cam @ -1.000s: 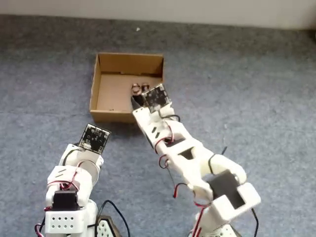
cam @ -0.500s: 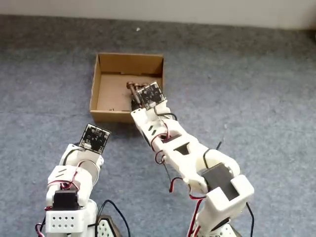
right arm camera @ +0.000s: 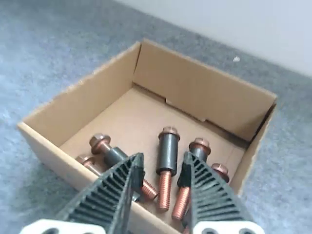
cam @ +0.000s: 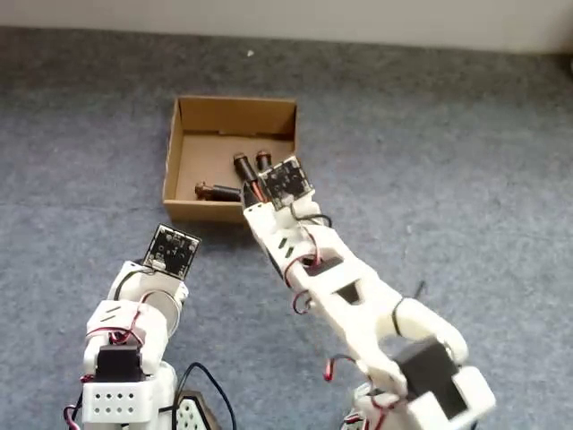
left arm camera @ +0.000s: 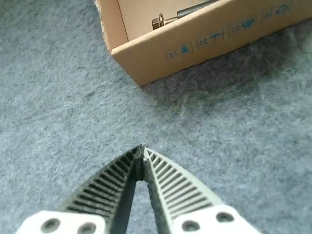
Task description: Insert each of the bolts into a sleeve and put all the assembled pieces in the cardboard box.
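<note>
Right wrist view gave me the clearest read: the right fingers (right arm camera: 127, 179) stood apart with nothing between them, hanging over the near wall of the cardboard box (right arm camera: 195, 90). Just past their tips, on the box floor, lay the assembled pieces (right arm camera: 166, 152), each a copper-coloured bolt pushed through a dark sleeve. 1 lay straight ahead of the gap between the fingers. 2 more lay off 1 finger and 2 off the other, partly hidden behind them, so I counted 5 heads and would not swear to more.

The left fingers (left arm camera: 142, 152) were pressed together, gripping nothing, low over the grey carpet (left arm camera: 229, 126). The box's outer wall sat ahead of their tips and apart from them, with 1 bolt head visible inside.

By my judgement the task was at or close to its end. Every bolt whose shank I could see wore a sleeve, and every piece I could see was inside the box. In the high view the right arm lay stretched over the box's near edge and the left arm sat folded short of it. As far as I could tell, what remained was drawing the right fingers back off the box.
</note>
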